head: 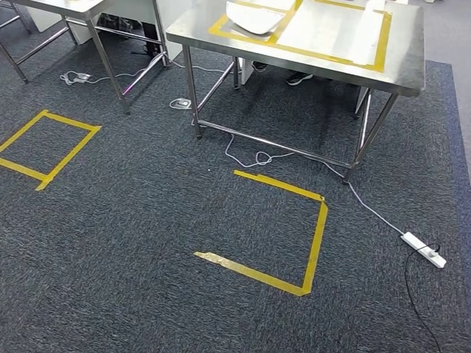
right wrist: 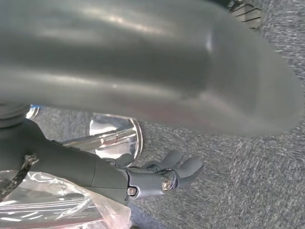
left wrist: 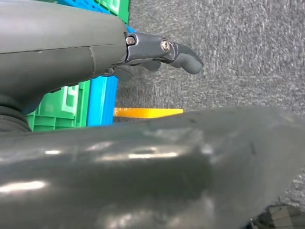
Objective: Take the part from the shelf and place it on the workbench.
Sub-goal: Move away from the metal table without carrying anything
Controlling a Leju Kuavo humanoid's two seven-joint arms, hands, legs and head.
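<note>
A wide stretch of dark grey carpet (head: pixel 139 243) lies ahead in the head view, with a steel workbench (head: pixel 399 51) standing at its far side; the bench top carries a yellow tape frame (head: pixel 382 40), and a white curved piece (head: pixel 252 18) lies near the bench's far left corner, partly cut off, so what it is cannot be told; on the carpet in front of the bench is an open yellow tape square (head: pixel 313 246), and another taped square (head: pixel 66 151) lies well to the left; a white power strip (head: pixel 425 250) and its cable trail off by the bench's right leg; a person's shoes (head: pixel 299 77) show beneath the bench. By my reading the right hand (right wrist: pixel 158 179) is open and carries nothing, a round chrome base with a post standing on the floor beyond it, with a clear plastic bag (right wrist: pixel 65 200) bunched at the wrist; how far the task has come cannot be told. The left hand (left wrist: pixel 158 50) hangs with fingers loosely extended and nothing in it; beside it stand stacked green crates (left wrist: pixel 61 107) and a blue crate (left wrist: pixel 102 100), their contents hidden.
</note>
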